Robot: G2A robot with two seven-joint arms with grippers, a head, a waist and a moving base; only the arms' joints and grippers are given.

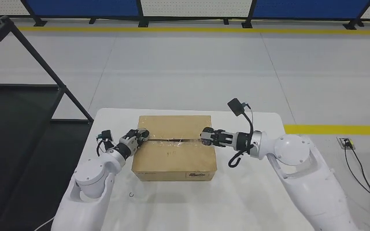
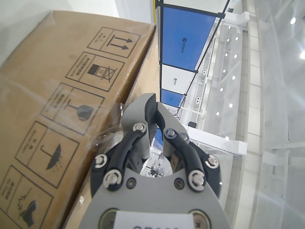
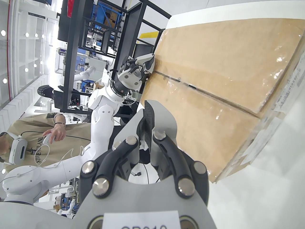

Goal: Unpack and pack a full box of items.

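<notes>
The left gripper has its fingers pressed together at the tips. Just beside them, against the upper edge of the box, sits a crumpled flap of clear tape. Whether the pads nip any of it cannot be told. Right in front of this gripper is the end wall of the box, a closed brown carton, and that wall bears a column of handling symbols. The right gripper is likewise pinched together on nothing visible. Its tips are at the opposite end of the box, a little above the top edge, and contact with the cardboard cannot be made out. Straight ahead of it runs the seam between the two closed top flaps, covered by glossy tape. The left gripper sits at the far end of that seam, so the two point at each other with the whole box between them. Off to the side of the right gripper, a white label lies on the box's short end wall. The box stands flat near the middle of the white table, with tabletop showing on every side.
</notes>
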